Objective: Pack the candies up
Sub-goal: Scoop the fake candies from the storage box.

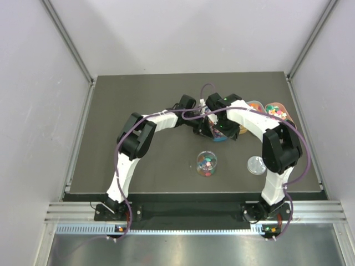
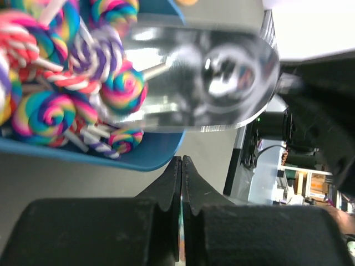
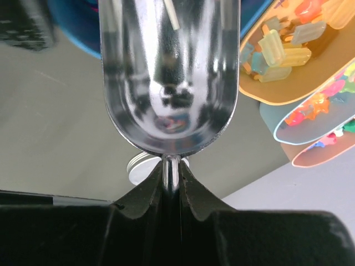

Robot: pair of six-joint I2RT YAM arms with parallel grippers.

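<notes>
Left wrist: candies [image 2: 47, 113] in blue tray [image 2: 145, 157] just beyond left claw [image 2: 181, 162].

Place: a robot lab test cell.
Enclosure: white panels [image 1: 33, 122] at the left, right and back, framed by aluminium struts [image 1: 67, 40] in the upper corners of the top view.
Work surface: a dark grey table [image 1: 138, 105] boxed in by the panels.
Mounting: left arm [image 1: 130, 160] and right arm [image 1: 280, 160] bolted to a metal rail [image 1: 188, 210] along the bottom edge, with purple cables [image 1: 209, 84] hanging loose.
Props: candies [image 3: 288, 52] in shallow trays [image 3: 277, 101], right of the right wrist view.
Beyond: lower right of the left wrist view, blurred, possibly equipment shelves [image 2: 288, 177].
</notes>
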